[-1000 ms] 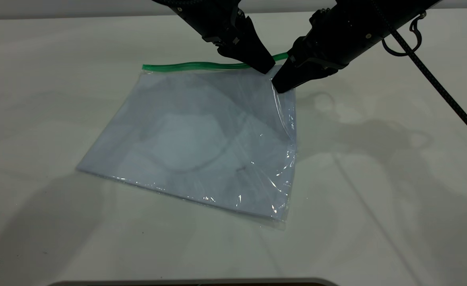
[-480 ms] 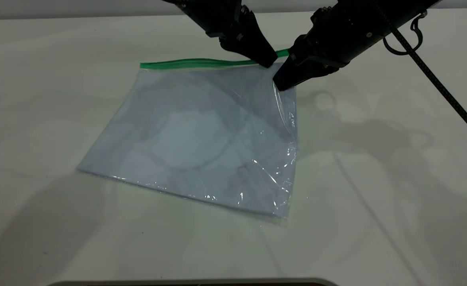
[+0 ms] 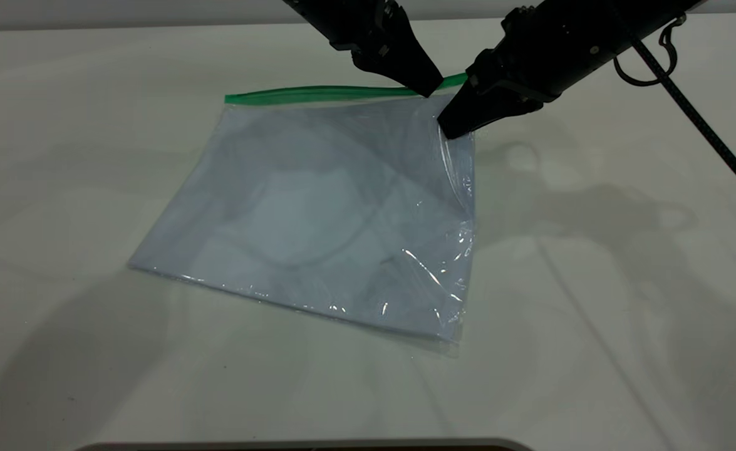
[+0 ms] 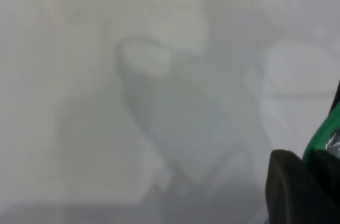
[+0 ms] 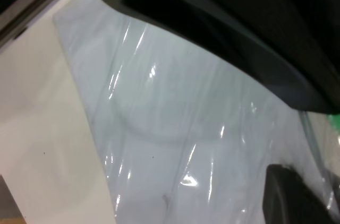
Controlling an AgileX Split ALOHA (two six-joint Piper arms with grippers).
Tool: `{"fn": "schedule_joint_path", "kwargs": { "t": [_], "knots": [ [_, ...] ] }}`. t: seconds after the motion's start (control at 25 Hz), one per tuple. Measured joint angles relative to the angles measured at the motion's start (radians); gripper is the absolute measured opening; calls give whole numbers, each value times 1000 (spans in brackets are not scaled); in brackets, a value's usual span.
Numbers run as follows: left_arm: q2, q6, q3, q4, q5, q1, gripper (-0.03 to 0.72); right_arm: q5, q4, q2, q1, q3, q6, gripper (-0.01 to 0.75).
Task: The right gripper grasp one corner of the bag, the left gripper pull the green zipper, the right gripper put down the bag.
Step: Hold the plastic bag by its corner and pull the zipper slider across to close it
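The flat clear plastic bag [image 3: 324, 213] with pale bluish paper inside is lying on the matte white table [image 3: 79, 156], its far right corner raised off the surface. Along the bag's far long edge the thin bright green zipper [image 3: 317, 94] is running left to right, so the pull has to follow that line leftward. The plain black tapered left gripper [image 3: 427, 89] is sitting at the strip's right end, tip on the green edge; the left wrist view shows green plastic between its dark fingers [image 4: 289, 192], so it seems to be pinching the zipper there. Just to its right, the black tapered right gripper [image 3: 450, 129] with the braided cable is clamping the bag's corner and holding it up. The table around the bag is giving free room leftward for the pull.
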Motion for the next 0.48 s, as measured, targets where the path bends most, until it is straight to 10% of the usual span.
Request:
{"fn": "schedule_joint_path", "kwargs": {
  "t": [0.48],
  "knots": [
    [0,-1,-2,-36,-20,-1,53,112,41,0,-76,0,-9,33]
  ]
}}
